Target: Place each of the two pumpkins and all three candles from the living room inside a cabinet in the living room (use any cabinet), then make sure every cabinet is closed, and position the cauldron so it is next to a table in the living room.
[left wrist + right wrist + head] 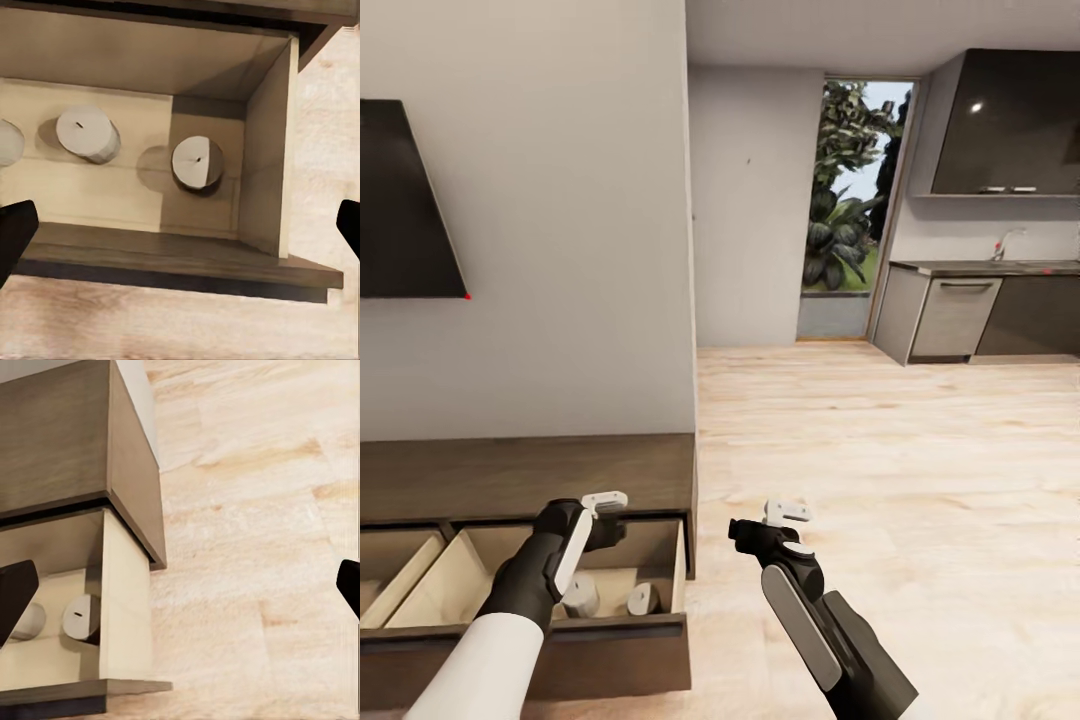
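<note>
The left gripper, black fingers spread apart and holding nothing, hangs over the open right-end drawer of the long, low, dark-brown wooden cabinet. On the drawer's pale beige floor stand short, thick, pale beige candles: one near the drawer's right side wall, a second apart from it, and a third cut off at the left wrist view's edge. The right gripper, black-and-grey, jaws likewise parted and empty, hovers over the light wood plank floor just beside the cabinet's right end. A neighbouring drawer to the left also stands open. Behind, a white wall carries a dark flat screen; grey kitchen units flank a glazed doorway to greenery.
</note>
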### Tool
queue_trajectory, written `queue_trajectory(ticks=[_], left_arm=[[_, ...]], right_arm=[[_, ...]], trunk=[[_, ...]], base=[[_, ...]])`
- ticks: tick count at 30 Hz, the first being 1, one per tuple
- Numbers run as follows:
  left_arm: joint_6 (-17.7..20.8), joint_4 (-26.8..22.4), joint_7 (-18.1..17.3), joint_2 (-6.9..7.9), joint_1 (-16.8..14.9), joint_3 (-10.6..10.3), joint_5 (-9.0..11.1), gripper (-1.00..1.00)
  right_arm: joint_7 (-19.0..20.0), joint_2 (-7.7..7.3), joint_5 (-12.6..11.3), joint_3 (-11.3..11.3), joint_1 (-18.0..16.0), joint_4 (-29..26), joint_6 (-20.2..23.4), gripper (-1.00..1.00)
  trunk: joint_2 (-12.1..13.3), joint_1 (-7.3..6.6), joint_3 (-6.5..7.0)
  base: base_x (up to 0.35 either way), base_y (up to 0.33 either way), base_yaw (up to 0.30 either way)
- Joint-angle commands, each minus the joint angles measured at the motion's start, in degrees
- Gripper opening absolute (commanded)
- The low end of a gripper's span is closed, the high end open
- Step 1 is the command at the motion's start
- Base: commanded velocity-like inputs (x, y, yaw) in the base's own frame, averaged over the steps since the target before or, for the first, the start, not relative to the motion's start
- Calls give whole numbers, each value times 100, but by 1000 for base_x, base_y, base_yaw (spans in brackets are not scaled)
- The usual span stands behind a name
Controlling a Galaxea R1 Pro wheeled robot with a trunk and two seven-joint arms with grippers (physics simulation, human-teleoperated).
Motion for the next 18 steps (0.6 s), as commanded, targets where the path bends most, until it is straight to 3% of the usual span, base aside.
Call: queue_trajectory(ticks=[1,10,13,18], left_arm=[[21,-5,39,-5,-3,83,49,100],[21,-4,44,-5,-3,186,50,100],[6,-6,44,-5,-3,190,51,100],[4,-2,43,-5,-3,369,51,100]], right_arm=[[-50,-5,-42,3,-5,-8,12,100],[-50,-4,-67,-52,-5,-12,37,100],[-47,-11,-55,-55,-5,-12,10,100],[-41,-19,-64,-56,-5,-12,18,100]], trunk=[[38,-26,13],[399,-224,174],[520,-290,228],[720,-400,318]], base=[[-224,0,0],[-214,54,0],[-69,40,0],[-67,47,0]])
